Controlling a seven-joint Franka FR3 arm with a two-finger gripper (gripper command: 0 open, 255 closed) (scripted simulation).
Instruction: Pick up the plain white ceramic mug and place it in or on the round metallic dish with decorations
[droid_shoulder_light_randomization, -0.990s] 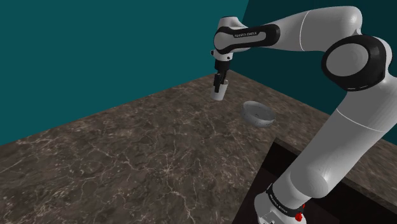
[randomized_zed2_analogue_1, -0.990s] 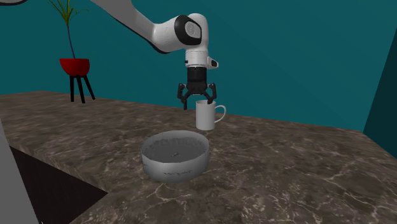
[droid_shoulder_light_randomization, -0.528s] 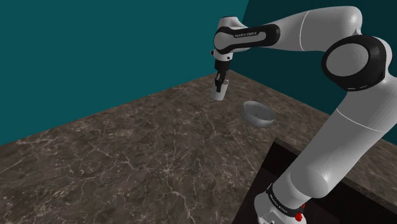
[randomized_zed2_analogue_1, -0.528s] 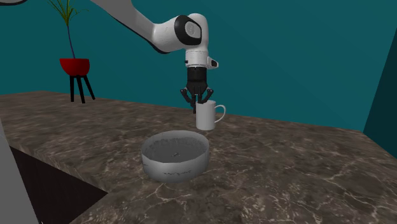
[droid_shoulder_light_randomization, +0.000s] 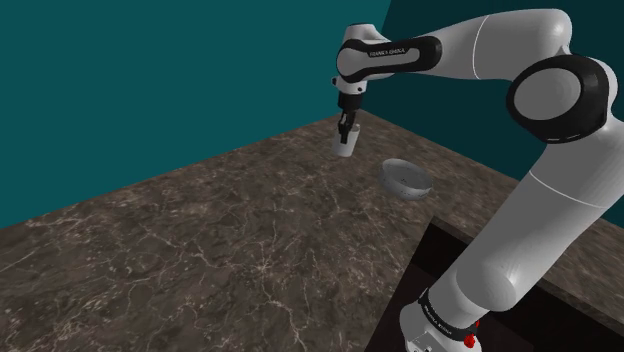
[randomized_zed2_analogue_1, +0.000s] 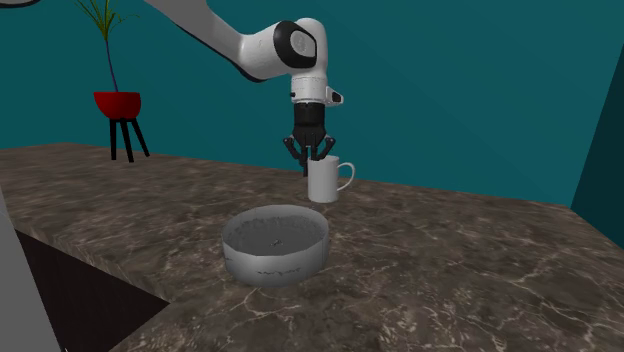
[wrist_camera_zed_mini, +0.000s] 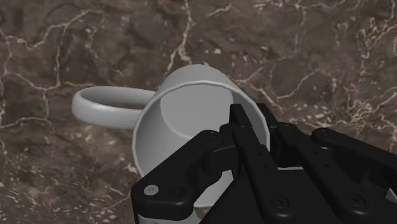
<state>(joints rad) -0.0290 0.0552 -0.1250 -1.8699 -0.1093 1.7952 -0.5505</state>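
A plain white mug (randomized_zed2_analogue_1: 322, 183) stands upright with its handle (randomized_zed2_analogue_1: 346, 177) pointing to the second exterior view's right. My black gripper (randomized_zed2_analogue_1: 312, 163) comes straight down onto it and is shut on the rim on the side opposite the handle. In the wrist view one finger (wrist_camera_zed_mini: 245, 130) reaches inside the mug (wrist_camera_zed_mini: 184, 105) and the other lies outside its wall. The round grey dish (randomized_zed2_analogue_1: 245, 262), a deep bowl, sits on the marble counter nearer that camera than the mug. From the shoulder, the mug (droid_shoulder_light_randomization: 343, 146) hangs under the gripper (droid_shoulder_light_randomization: 345, 130), left of the dish (droid_shoulder_light_randomization: 405, 178).
The dark marble counter (randomized_zed2_analogue_1: 450, 270) spreads wide around both things. A red plant pot on black legs (randomized_zed2_analogue_1: 118, 105) stands far off at the back left. A dark recess (randomized_zed2_analogue_1: 60, 290) by my stand borders the counter. Teal walls (droid_shoulder_light_randomization: 150, 80) close the far side.
The fingers stood open around the mug's rim a second ago and have closed on it. Since then the mug has risen very slightly with the gripper.
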